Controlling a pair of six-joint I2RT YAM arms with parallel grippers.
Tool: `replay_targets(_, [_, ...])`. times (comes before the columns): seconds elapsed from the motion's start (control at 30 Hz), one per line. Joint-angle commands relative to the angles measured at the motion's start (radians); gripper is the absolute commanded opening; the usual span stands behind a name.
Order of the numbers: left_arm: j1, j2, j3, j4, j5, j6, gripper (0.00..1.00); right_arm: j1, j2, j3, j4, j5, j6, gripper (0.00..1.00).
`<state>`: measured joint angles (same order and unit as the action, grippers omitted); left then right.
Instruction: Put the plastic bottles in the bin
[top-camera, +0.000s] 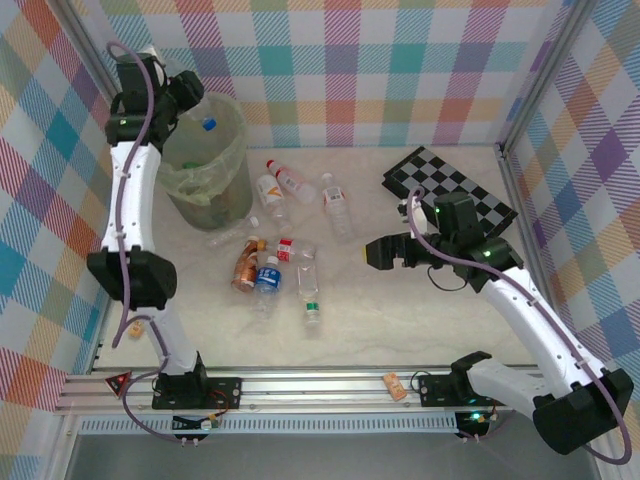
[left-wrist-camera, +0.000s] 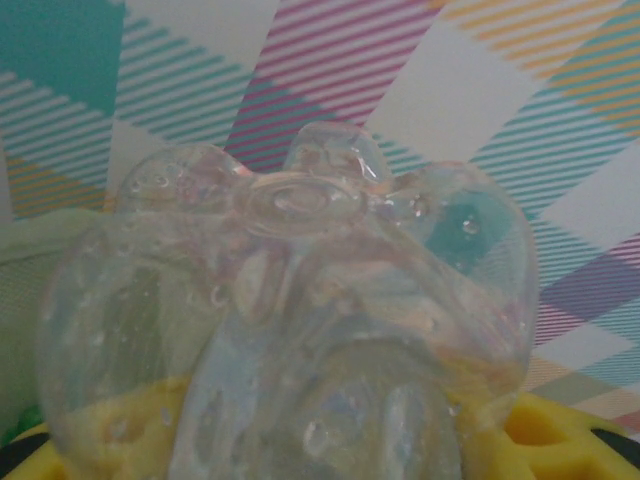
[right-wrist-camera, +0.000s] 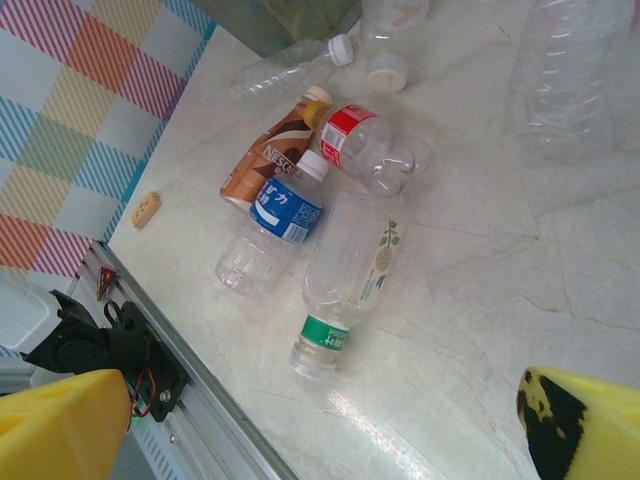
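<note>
The left gripper is closed on a clear bottle. The bottle's ridged base sits between the yellow fingers, and its blue cap hangs above the mouth of the bin. The left arm is stretched up and away from its base to the table's far left corner, where the bin stands.

The right gripper hovers with its jaws spread wide and nothing between them. It points left over the right half of the table, just in front of the checkerboard, with the arm bent at the elbow.

More bottles lie mid-table: a brown bottle, a blue-labelled bottle, a red-labelled bottle and a green-labelled bottle.
</note>
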<state>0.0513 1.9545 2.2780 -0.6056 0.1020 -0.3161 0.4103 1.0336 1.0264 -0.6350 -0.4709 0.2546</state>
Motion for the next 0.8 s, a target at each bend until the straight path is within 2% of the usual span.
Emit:
replay_targets(0.0, [0.009,0.07,0.089,-0.101,-0.01,0.055,0.0,-0.005,-0.033,-0.009,-0.041,0.025,0.007,0.99])
replay_targets(0.13, [0.005,0.13,0.072,-0.144,-0.013,0.096,0.0,-0.005,-0.037,-0.017,-0.042,0.036,0.009,0.99])
replay_targets(0.3, [-0.005,0.159,-0.023,-0.109,0.0,0.129,0.0,-0.005,-0.02,-0.017,-0.038,0.036,0.006,0.99])
replay_targets(0.47, [-0.01,0.197,-0.045,-0.115,0.016,0.138,0.0,-0.005,-0.017,-0.027,-0.029,0.044,0.011,0.99])
replay_targets(0.57, [-0.011,0.201,-0.072,-0.112,0.025,0.143,0.09,-0.006,-0.018,-0.037,-0.03,0.055,0.019,0.99])
replay_targets(0.67, [-0.014,0.189,-0.097,-0.113,0.036,0.159,0.27,-0.005,-0.02,-0.046,-0.035,0.065,0.022,0.99])
replay_targets(0.77, [-0.015,0.172,-0.122,-0.103,0.028,0.164,0.5,-0.005,-0.029,-0.052,-0.038,0.078,0.021,0.99])
